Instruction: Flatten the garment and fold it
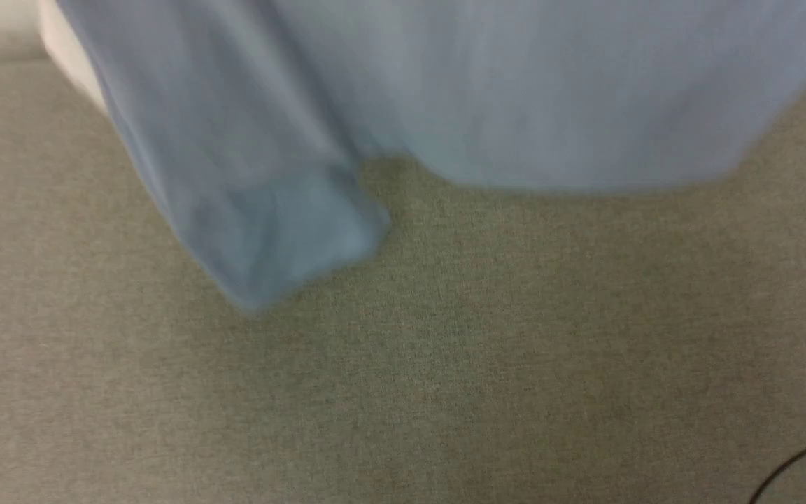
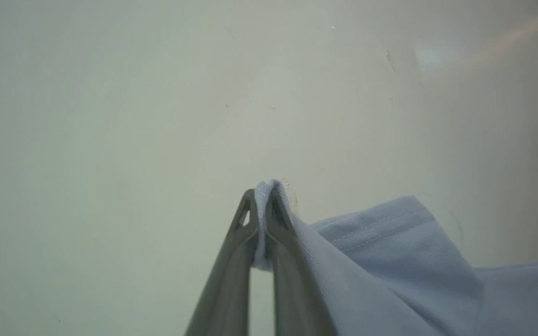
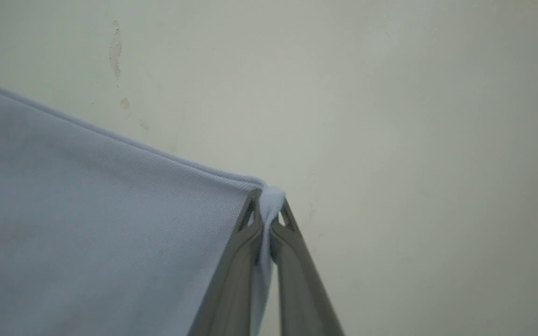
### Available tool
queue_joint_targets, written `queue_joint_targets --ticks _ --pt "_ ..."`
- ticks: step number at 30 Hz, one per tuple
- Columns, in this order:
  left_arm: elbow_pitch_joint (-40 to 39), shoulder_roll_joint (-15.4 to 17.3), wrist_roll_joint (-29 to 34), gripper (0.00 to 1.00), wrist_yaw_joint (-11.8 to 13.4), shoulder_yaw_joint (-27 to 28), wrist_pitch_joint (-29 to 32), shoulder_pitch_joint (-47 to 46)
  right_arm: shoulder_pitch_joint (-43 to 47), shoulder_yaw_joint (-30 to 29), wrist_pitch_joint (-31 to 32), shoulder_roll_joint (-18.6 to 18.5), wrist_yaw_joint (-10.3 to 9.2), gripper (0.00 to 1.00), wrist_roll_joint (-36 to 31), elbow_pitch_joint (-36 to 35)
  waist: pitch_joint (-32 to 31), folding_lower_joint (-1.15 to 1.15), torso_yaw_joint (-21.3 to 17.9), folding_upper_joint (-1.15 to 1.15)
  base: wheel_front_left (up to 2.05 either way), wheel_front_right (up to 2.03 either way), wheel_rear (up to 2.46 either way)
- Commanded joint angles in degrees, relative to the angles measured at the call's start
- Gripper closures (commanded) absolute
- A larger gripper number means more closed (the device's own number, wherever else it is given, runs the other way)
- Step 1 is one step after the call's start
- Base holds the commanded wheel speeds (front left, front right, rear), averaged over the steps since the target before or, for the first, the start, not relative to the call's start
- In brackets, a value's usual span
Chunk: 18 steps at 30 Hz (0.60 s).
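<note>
Hard to read much of the shirt from the head view: smeared by blur and cut off along the top edge, so cannot tell front from back. Hangs there as a broad light blue sheet above the worktop, with one short sleeve drooping lowest on the left and ending in a squared cuff. Cannot tell whether that cuff touches the worktop or floats just over it. Behind the shirt at the upper left, a pale patch, too blurred to name. At the lower right corner, a thin dark cable, curved and cut off by the frame.

In the left wrist view, left hand pressed together on a bunched bit of the shirt's edge, a white-blue nub poking past the fingertips. Falls away from there to the right and down out of the frame, with a stitched hem band folded over.

In the right wrist view, right hand likewise pinching a small wad of the shirt. Stretches off to the left as a flat panel with a straight seamed upper edge, its lower part cut off.

Fine pebbly knit on the cloth up close. Coarse grey-green weave on the worktop. Slim, tapering dark grey fingers with small triangular openings near the tips. Behind both hands, a pale wall with a few chips and scuffs.
</note>
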Motion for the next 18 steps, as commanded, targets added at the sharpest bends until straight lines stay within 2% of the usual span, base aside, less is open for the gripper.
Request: queue_joint_targets --ticks 1,5,8,11,18 --pt "1.4 -0.5 0.7 1.00 -0.4 0.1 -0.7 -2.4 -1.7 0.2 -1.0 0.6 -0.12 1.00 -0.6 1.2 6.9 -0.02 -1.1 0.00 0.00 0.00 0.00" --pt "11.1 -3.8 3.0 1.00 -2.1 -0.4 -4.9 -12.0 -9.1 1.1 -6.8 3.5 -0.12 1.00 -2.8 9.4 10.0 -0.02 -1.3 0.00 0.00 0.00 0.00" --pt "17.4 -5.1 5.0 1.00 -3.5 -1.2 -8.2 -17.0 -12.6 2.2 -10.8 6.3 -0.12 1.00 -3.8 14.9 11.1 -0.02 -2.1 0.00 0.00 0.00 0.00" --pt "22.2 -7.0 6.4 1.00 -4.7 -2.0 -11.4 -21.1 -14.9 3.7 -13.2 7.3 -0.12 1.00 -3.6 18.8 12.9 -0.02 -1.3 0.00 0.00 0.00 0.00" --pt "30.3 -9.6 7.6 1.00 -8.3 -4.6 -15.0 -19.4 -13.1 8.9 -16.7 8.3 -0.12 1.00 -1.2 24.3 14.6 -0.02 0.9 0.00 0.00 0.00 0.00"
